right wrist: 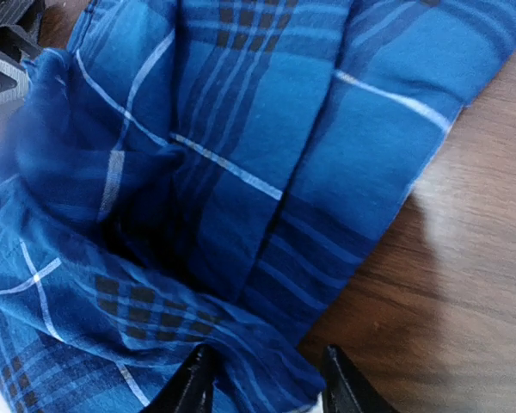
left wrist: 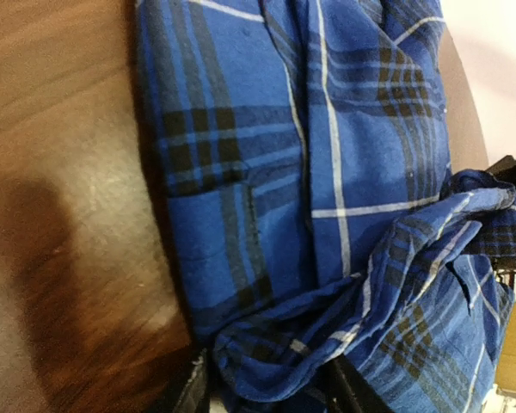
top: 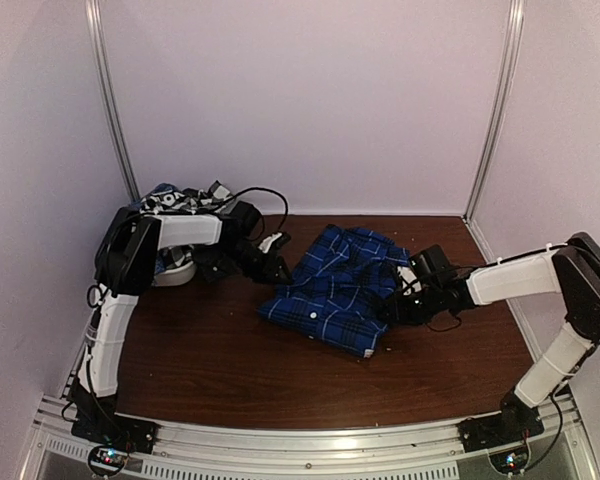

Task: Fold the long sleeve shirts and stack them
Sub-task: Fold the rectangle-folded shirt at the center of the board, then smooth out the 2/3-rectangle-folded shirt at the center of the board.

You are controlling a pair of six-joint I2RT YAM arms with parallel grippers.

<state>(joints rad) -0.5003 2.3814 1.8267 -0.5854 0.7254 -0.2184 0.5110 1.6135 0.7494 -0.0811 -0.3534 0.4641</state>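
Left claw [left wrist: 271, 389]: fingers apart, with a rumpled fold of cloth lying loose in the gap; nothing looks clamped.
Right claw [right wrist: 262, 383]: fingers also apart, astride the cloth's edge where it meets bare wood.
Blue plaid shirt [top: 335, 290]: mid-table, a little right of centre, roughly folded into a bundle. It lies between the two claws, to the right of the left one and to the left of the right one.
Long axis: apparently far to near with a slight slant, but the outline is almost as broad as it is long, so this is uncertain.
Contact points: left claw at the bundle's far-left edge, right claw at its right edge.
Pile of other shirts [top: 185, 200]: far-left corner, well apart from the bundle, with black-and-white plaid on top. The left arm is the nearer one.
Coming move (judged): any carry to the pile runs leftward and far, which favours the left arm.
Cloth: thin, soft weave in royal blue with dark bands and fine white lines; the upper layers are creased and puckered.
Table [top: 210, 360]: smooth, dark brown wood grain with a faint sheen.
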